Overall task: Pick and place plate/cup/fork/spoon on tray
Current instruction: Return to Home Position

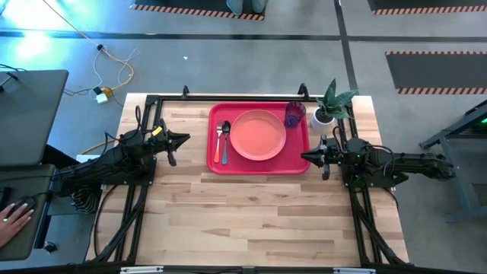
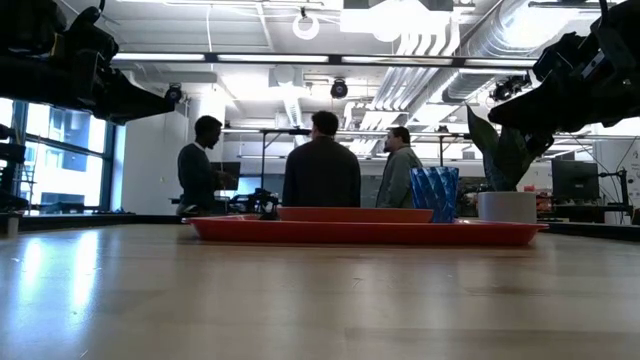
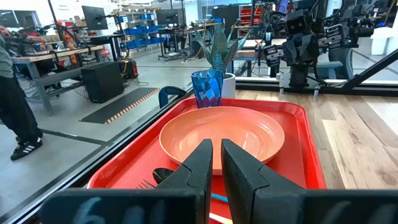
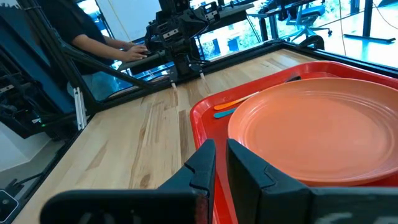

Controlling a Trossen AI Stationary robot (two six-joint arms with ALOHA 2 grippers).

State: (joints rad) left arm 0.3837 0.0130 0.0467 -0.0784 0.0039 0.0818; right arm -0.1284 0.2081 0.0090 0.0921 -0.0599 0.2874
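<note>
The red tray (image 1: 219,164) lies at the table's far middle. On it rest the salmon-pink plate (image 1: 258,135) in the middle, the blue-purple cup (image 1: 295,114) upright at its far right corner, and the orange-handled fork (image 1: 217,149) and teal-handled spoon (image 1: 224,144) side by side at its left. My left gripper (image 1: 185,138) hovers left of the tray, shut and empty. My right gripper (image 1: 306,157) hovers at the tray's right edge, shut and empty. The plate (image 3: 222,137), cup (image 3: 207,88) and tray (image 4: 205,115) also show in the wrist views.
A white pot with a green plant (image 1: 329,106) stands just right of the tray's far right corner, close to the cup. Three people stand in the room beyond the table (image 2: 320,165). Bare wooden table (image 1: 251,221) spreads toward the near edge.
</note>
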